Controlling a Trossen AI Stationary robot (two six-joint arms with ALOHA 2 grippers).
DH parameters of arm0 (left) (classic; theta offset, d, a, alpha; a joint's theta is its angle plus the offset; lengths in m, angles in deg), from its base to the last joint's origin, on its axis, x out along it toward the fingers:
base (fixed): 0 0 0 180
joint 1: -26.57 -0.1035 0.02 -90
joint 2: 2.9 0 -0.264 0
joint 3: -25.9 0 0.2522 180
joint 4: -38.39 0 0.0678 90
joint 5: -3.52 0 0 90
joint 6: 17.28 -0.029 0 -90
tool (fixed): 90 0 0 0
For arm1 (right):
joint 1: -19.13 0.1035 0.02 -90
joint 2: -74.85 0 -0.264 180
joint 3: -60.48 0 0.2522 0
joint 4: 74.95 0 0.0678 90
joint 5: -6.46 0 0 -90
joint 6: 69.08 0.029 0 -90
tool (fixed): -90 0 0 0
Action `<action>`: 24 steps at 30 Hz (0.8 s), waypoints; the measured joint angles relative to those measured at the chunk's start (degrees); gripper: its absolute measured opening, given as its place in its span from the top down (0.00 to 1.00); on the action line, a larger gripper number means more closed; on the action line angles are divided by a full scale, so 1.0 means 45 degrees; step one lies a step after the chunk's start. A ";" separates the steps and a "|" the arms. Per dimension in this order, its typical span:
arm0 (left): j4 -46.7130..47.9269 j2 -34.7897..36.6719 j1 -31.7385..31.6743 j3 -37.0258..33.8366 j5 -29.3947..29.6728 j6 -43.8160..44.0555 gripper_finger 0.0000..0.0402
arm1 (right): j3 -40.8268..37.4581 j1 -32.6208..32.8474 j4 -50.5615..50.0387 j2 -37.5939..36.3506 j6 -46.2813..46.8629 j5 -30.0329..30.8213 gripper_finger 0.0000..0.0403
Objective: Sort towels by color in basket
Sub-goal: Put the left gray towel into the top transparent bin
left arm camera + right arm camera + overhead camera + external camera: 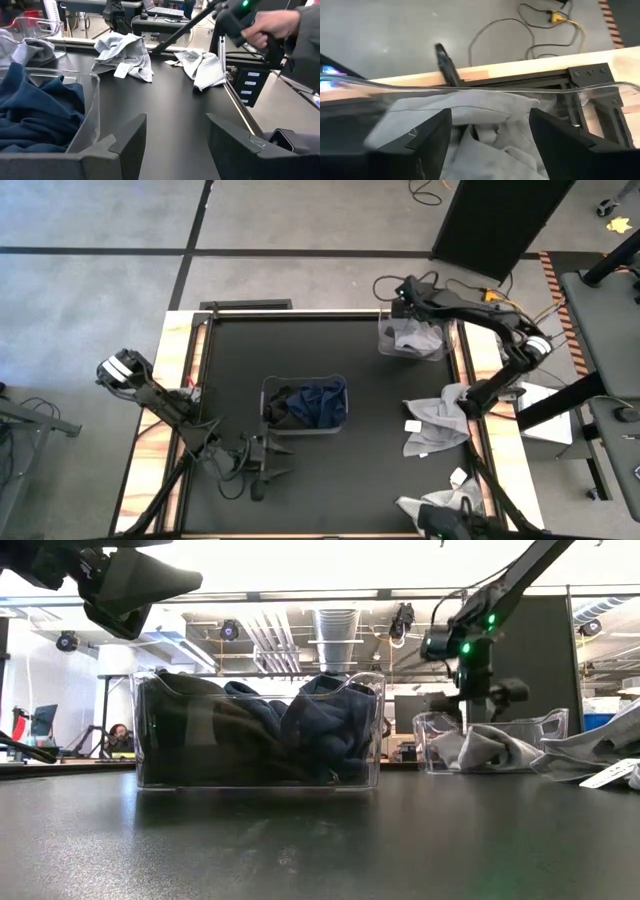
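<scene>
A clear bin (265, 385) at the table's middle holds a black towel (283, 408) and a navy towel (322, 400). A second clear bin (384, 345) at the far right holds a light grey towel (415, 335). My right gripper (490, 140) hangs open just over that grey towel (485, 112), inside the bin's rim; I cannot tell whether its fingers touch the cloth. My left gripper (175, 150) is open and empty above the table, near the middle bin's near side (265, 465). Two more grey towels (437, 420) (440, 502) lie crumpled on the table's right side.
The crumpled grey towels (125, 55) (205, 67) carry small white tags. Bare black table lies between the middle bin (260, 730) and the right-hand towels. A person's hand (275, 22) grips a dark device beyond the table's right edge. Cables lie on the floor past the far edge.
</scene>
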State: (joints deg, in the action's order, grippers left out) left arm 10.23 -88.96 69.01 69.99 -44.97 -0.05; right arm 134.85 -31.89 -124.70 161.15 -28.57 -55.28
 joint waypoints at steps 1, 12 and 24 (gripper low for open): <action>-0.0002 0.0000 0.0000 0.0000 0.0000 -0.0005 0.54 | -0.0036 -0.0005 0.0151 0.0285 0.0000 0.0079 0.37; 0.0008 0.0000 0.0028 0.0000 -0.0005 0.0355 0.54 | -0.0079 -0.0005 0.0394 0.2820 -0.0651 -0.1865 0.40; -0.0005 0.0000 0.0204 0.0000 0.0024 0.0621 0.54 | 0.0478 0.0189 -0.2858 -0.0835 -0.2155 -0.3657 0.42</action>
State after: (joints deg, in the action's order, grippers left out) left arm 10.21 -88.96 69.92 69.99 -44.86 2.75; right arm 137.00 -31.04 -137.56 157.39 -38.27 -71.73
